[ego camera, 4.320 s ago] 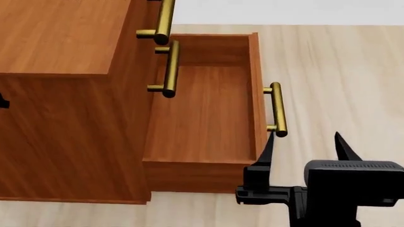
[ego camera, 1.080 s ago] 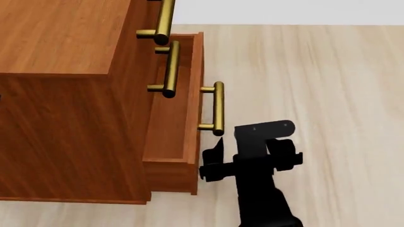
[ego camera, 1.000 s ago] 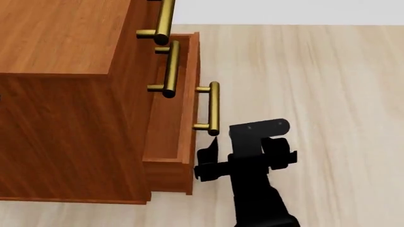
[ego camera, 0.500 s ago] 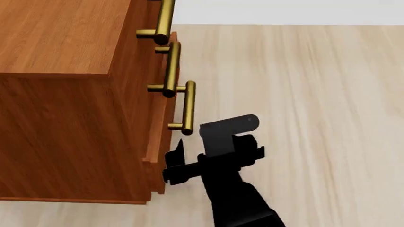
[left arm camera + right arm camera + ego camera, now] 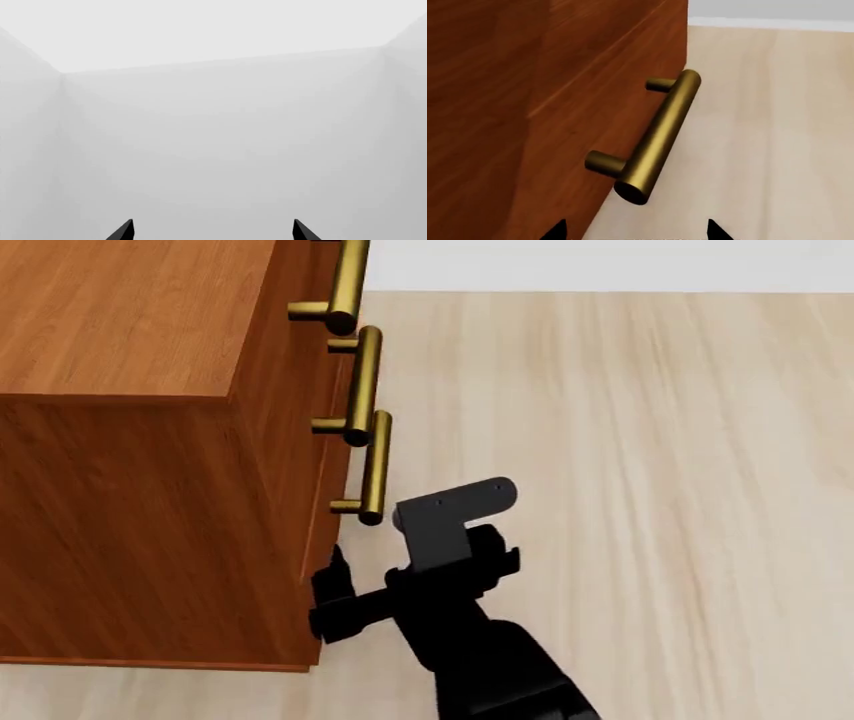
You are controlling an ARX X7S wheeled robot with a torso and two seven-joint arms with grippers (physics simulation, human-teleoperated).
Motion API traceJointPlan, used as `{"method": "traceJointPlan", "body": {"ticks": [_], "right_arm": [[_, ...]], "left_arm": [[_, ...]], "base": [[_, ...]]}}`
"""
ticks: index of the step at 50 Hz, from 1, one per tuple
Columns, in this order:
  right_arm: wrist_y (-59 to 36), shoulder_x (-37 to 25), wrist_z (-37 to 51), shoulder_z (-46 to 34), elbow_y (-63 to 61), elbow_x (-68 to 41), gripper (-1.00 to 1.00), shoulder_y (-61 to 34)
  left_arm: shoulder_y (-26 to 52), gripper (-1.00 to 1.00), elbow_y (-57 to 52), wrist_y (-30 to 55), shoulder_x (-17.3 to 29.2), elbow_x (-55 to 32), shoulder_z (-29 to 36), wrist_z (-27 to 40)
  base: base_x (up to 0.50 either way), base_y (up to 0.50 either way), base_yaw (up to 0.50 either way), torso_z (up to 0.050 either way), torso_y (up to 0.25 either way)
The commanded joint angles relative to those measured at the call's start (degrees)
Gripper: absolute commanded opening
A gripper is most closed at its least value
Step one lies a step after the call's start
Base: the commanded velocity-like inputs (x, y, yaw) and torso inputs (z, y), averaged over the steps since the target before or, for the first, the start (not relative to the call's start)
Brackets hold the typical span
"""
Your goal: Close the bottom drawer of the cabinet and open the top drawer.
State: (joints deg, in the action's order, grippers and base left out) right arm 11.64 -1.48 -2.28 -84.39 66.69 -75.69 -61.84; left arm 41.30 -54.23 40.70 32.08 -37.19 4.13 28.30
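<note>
The cabinet (image 5: pixel 134 320) fills the left of the head view, its front seen almost edge-on. The bottom drawer is pushed in flush; its brass handle (image 5: pixel 375 468) sticks out below the middle handle (image 5: pixel 360 385). The top drawer's handle (image 5: pixel 344 280) is at the upper edge, and that drawer looks shut. My right gripper (image 5: pixel 395 545) is open, with one fingertip (image 5: pixel 331 560) against the bottom drawer's front just below its handle. In the right wrist view the handle (image 5: pixel 660 135) and the drawer front (image 5: pixel 580 135) are close ahead of the open gripper (image 5: pixel 635 231). My left gripper (image 5: pixel 212 231) is open, empty, and faces a plain grey wall.
Pale wood floor (image 5: pixel 641 440) stretches to the right of the cabinet. A grey wall (image 5: pixel 601 265) runs along the far edge. Nothing else stands near the right arm (image 5: pixel 481 660).
The bottom drawer has slid left into the cabinet, from wide open to flush. My right gripper has followed it left, staying below the handle.
</note>
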Motion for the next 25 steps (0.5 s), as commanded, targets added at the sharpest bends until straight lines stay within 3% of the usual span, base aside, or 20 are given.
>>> {"method": "traceJointPlan", "body": {"ticks": [1,18,25], "right_arm": [[-0.52,1.47,-3.12,-3.53,-3.13,-2.27,1.00,-0.72],[0.50,1.42,-9.35,-3.06,-1.70,-5.75,1.00,-0.77],[0.75,-7.17,-1.78,-2.21,-12.75,-6.28,1.00,-0.69]], "left_arm": [[-0.12,1.00,-0.03,-0.36,0.48,-0.24,-0.27,0.29],[-0.26,1.00,0.04,-0.97,0.56,-0.26,0.22,0.73],[0.67,1.00,-0.07,-0.50,0.40,-0.70,0.75,1.17]], "base": [[0.00,0.00,0.00,0.000,0.000],[0.00,0.00,0.00,0.000,0.001],[0.00,0.00,0.00,0.000,0.000]]}}
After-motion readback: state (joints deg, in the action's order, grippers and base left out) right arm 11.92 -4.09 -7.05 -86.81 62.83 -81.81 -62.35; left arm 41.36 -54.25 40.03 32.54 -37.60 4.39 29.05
